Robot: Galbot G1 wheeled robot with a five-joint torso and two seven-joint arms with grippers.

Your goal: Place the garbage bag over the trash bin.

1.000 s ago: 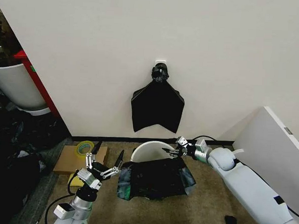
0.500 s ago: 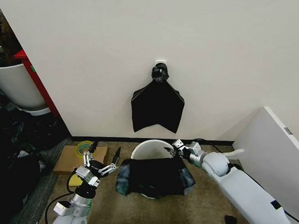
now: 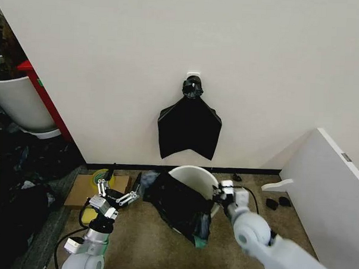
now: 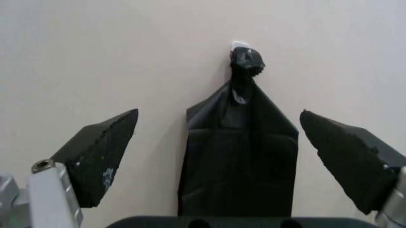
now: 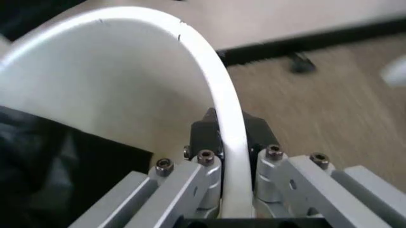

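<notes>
Right gripper (image 5: 229, 137): jaws pinching the rolled rim of the trash bin (image 5: 219, 99), one inside, one outside. Left gripper (image 3: 119, 188): jaws spread, holding nothing, beside the garbage bag (image 3: 179, 206). Bag: glossy, crinkled, black, draped across the bin's front. Bin (image 3: 197, 173): cream-white, round, on the floor by the wall.

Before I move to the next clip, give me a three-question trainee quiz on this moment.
1. True or false: the right gripper has its fingers closed on the bin rim.
2. Which best describes the bag? A) fully lining the bin B) draped over the bin's front, partly covering it C) flat on the floor
3. Fill in: the left gripper hovers beside the bag with its fingers ____.

Key: 1 true; 2 B; 3 open.
</notes>
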